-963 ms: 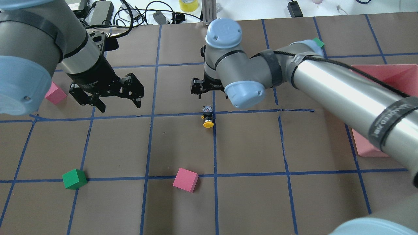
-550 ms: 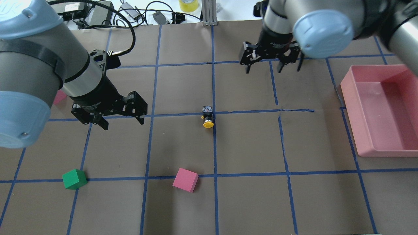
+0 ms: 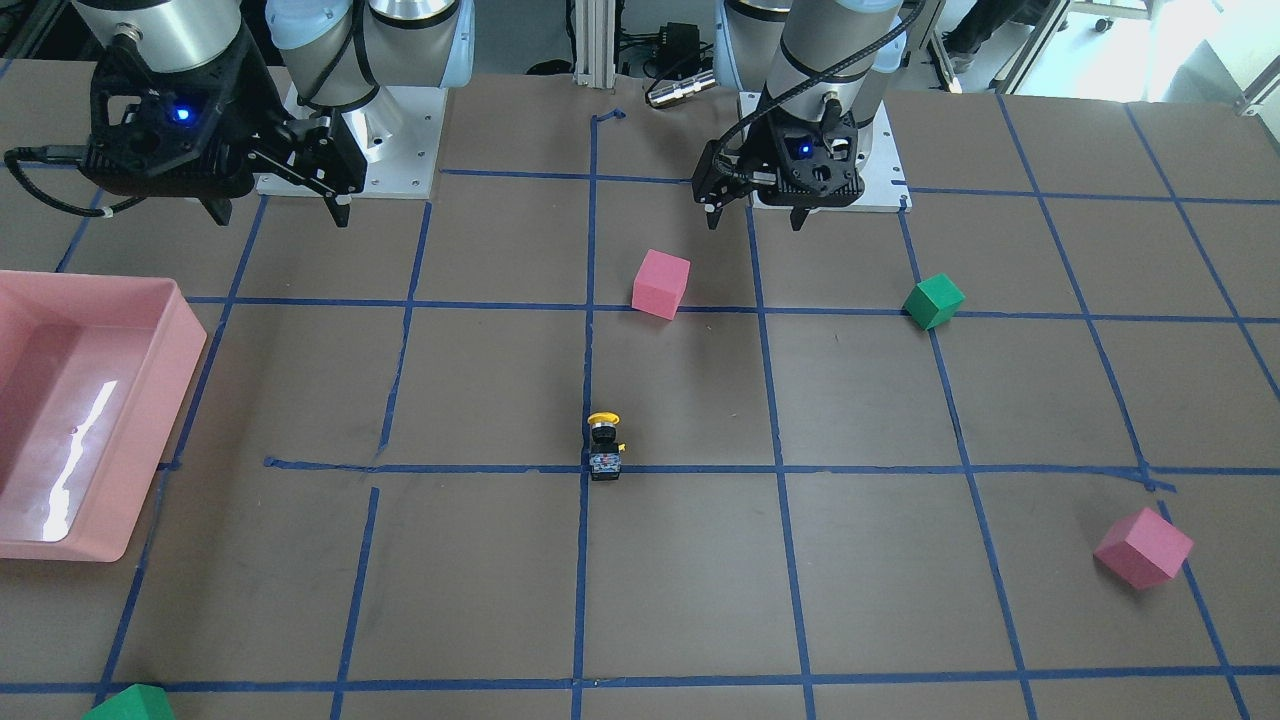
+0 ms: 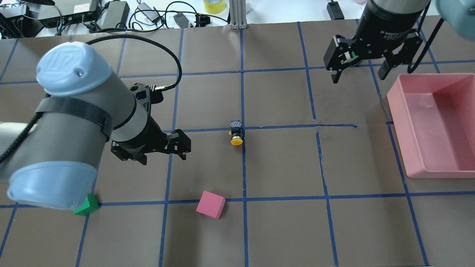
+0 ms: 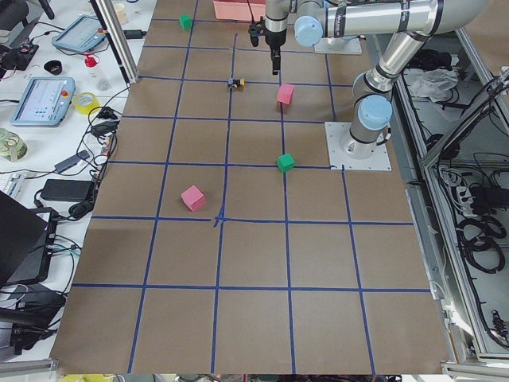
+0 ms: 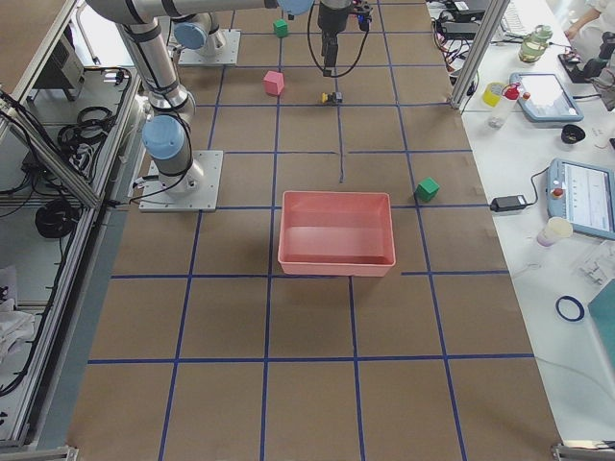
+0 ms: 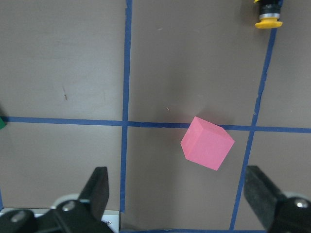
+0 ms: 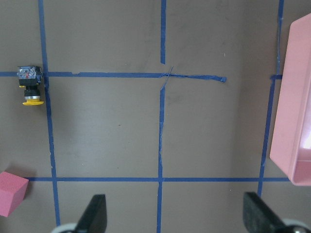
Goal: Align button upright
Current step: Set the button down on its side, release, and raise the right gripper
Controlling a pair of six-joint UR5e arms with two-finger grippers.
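The button (image 4: 236, 132) lies on its side on a blue tape line at the table's middle, yellow cap toward the robot, contact block away from it. It also shows in the front view (image 3: 604, 447), the left wrist view (image 7: 268, 14) and the right wrist view (image 8: 30, 86). My left gripper (image 4: 163, 155) is open and empty, left of the button and apart from it; it also shows in the front view (image 3: 753, 220). My right gripper (image 4: 358, 77) is open and empty, far right of the button beside the pink tray (image 4: 404, 122).
A pink cube (image 4: 210, 204) sits near the robot, below my left gripper (image 7: 207, 149). A green cube (image 4: 87, 205) is at the near left. Another pink cube (image 3: 1143, 547) and another green cube (image 3: 130, 704) lie on the far side. Cables and boxes line the far edge.
My right arm has swung away from above the button to the far right by the tray. My left arm has moved nearer the robot and rightward. The button has not moved.
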